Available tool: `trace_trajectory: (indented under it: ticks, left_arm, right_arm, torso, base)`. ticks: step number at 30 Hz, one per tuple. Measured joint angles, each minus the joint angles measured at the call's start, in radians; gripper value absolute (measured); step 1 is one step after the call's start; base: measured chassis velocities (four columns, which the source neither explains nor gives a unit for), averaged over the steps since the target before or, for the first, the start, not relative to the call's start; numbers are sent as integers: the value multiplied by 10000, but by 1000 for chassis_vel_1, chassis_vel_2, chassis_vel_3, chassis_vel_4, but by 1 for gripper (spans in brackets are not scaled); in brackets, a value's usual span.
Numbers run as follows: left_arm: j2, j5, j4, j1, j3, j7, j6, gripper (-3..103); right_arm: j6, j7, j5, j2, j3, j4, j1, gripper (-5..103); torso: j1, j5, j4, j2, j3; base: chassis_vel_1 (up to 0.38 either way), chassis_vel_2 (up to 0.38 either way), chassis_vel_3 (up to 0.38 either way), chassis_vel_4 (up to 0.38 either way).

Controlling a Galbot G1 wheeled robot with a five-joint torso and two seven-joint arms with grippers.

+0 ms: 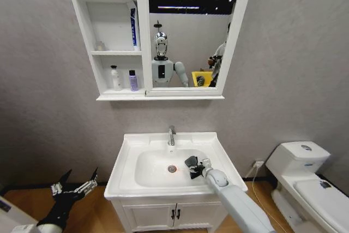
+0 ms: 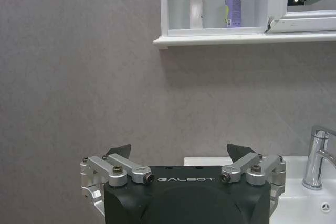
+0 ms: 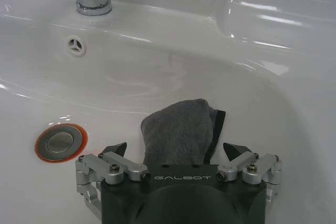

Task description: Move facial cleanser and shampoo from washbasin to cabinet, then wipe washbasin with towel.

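Washbasin [image 1: 126,174] wipe underway by the look of it; going L to R: left claw [image 1: 72,187] hangs low beside the vanity, fingers spread, holding nothing, parked. Two bottles [image 1: 123,78] already stand on cabinet [image 1: 143,31] bottom shelf, so the move part looks done. Drain [image 3: 61,141] sits near the towel [image 3: 181,132]; right claw [image 3: 175,150] is down in the bowl w/ the towel between its fingers, which look splayed wide in the wrist view; grip is open. Risks: cloth slips out mid-stroke & claw scrapes bare ceramic; towel edge snags on drain; wide sweep knocks the tap [image 1: 171,135].
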Motion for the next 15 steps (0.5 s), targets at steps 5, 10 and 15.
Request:
trace_trajectory:
  ticks: [5,10,15]
  left_arm:
    - [0,0,0,0,0,0,-1,100]
    - [0,0,0,0,0,0,0,100]
    - [0,0,0,0,0,0,0,100]
  right_arm:
    - [-256,49,89,41,-513,-113,397,100]
    - [-479,91,37,116,-1026,-505,667,100]
    - [-331,147,-286,116,-1137,-677,658,95]
  torso:
    - [0,-1,1,0,0]
    - [0,0,2,0,0]
    - [0,-1,0,0,0]
  base:
    - [0,0,0,0]
    - [0,0,0,0]
    - [0,0,0,0]
